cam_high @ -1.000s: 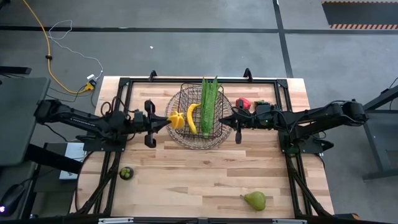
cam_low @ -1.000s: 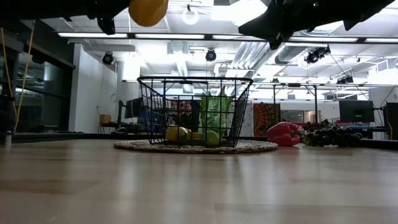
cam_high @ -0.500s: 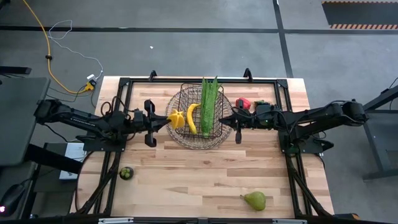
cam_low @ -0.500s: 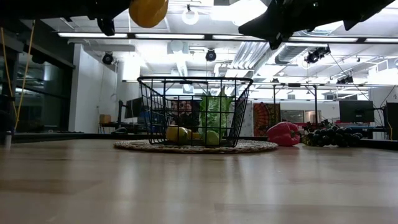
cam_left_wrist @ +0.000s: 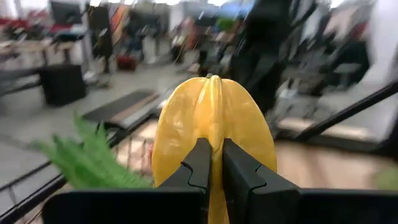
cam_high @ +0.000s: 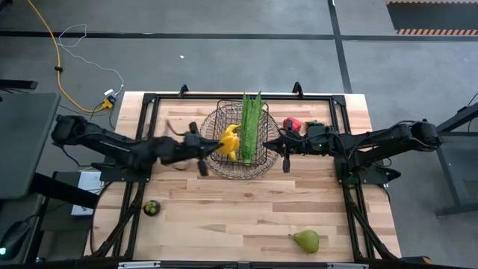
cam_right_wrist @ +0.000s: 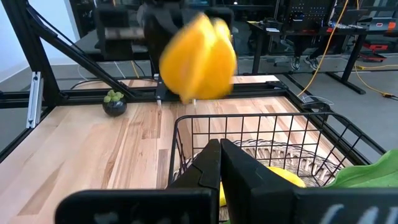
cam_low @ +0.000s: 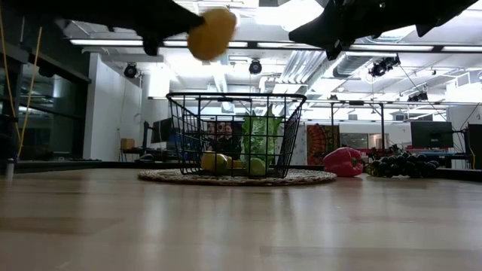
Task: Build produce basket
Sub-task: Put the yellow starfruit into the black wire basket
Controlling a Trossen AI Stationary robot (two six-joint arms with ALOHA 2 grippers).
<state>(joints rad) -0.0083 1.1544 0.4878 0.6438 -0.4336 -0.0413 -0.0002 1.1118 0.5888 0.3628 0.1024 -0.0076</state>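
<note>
We judge the job about half done: the basket (cam_high: 237,142), near the bench's far edge, already holds a banana (cam_high: 233,149) and the leafy bunch (cam_high: 250,127). The left gripper (cam_high: 213,147) is clamped on the yellow star fruit, carrying it in the air over the basket's left rim, not yet released. The right gripper (cam_high: 270,143) hangs at the basket's right rim, fingers together and empty. Left outside: the red pepper (cam_high: 291,123) and grapes (cam_low: 398,163) by the right side, the pear (cam_high: 305,240) and small green fruit (cam_high: 151,207) near the front edge.
</note>
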